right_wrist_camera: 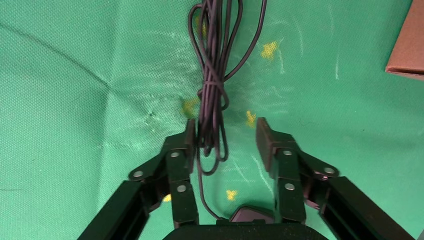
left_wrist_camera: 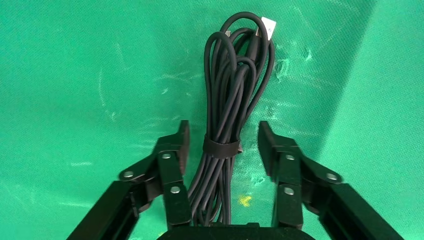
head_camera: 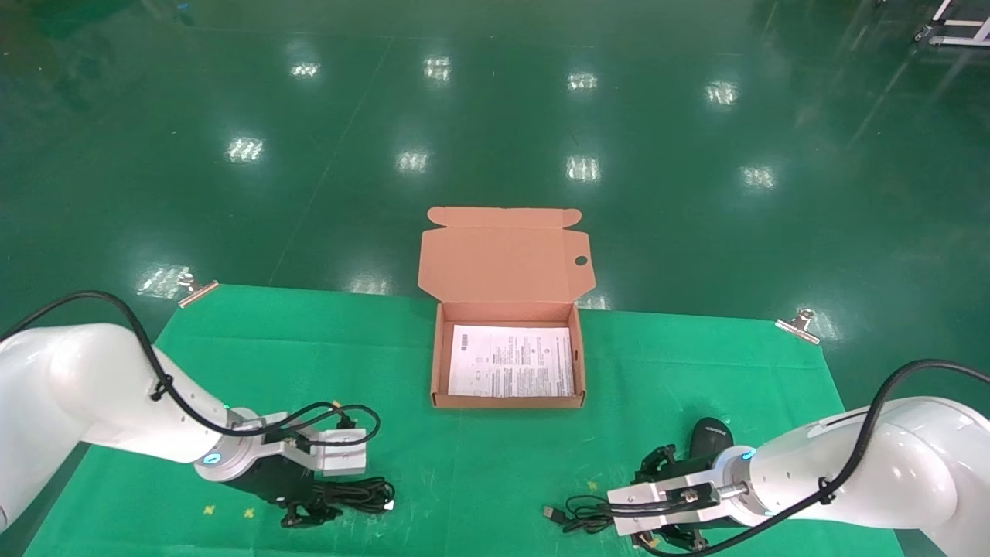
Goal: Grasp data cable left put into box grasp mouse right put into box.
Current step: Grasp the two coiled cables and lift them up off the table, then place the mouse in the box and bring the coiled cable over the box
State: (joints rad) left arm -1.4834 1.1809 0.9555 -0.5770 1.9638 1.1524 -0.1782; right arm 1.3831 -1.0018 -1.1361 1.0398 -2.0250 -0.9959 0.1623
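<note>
Data cable [head_camera: 357,493] lies on the green bench [head_camera: 479,472] at the near left, a bound bundle. Head view shows only its end sticking out past the left end effector [head_camera: 309,512]. Left wrist view gives the rest: cable [left_wrist_camera: 227,125] runs lengthwise between the two fingers [left_wrist_camera: 175,150] of the left end effector [left_wrist_camera: 222,142], its black strap level with the tips, silver plug at the far end. Jaws wide apart there, small gap each side of the bundle, nothing gripped.

Mouse [head_camera: 710,437] sits near right on the bench, partly hidden by the right arm in the head view. Right end effector [head_camera: 667,534] hangs low over its cord [head_camera: 576,517]. Right wrist view shows the coiled cord [right_wrist_camera: 212,100] between the spread fingers [right_wrist_camera: 272,142] of the right end effector [right_wrist_camera: 224,142], close to or touching one pad, clear of the other; not clamped. Mouse [right_wrist_camera: 247,215] barely peeks out at the base of that end effector.

Box [head_camera: 506,398] stands open mid-bench, lid up, with a printed sheet [head_camera: 512,362] inside. Right wrist view catches only a corner [right_wrist_camera: 410,50].
</note>
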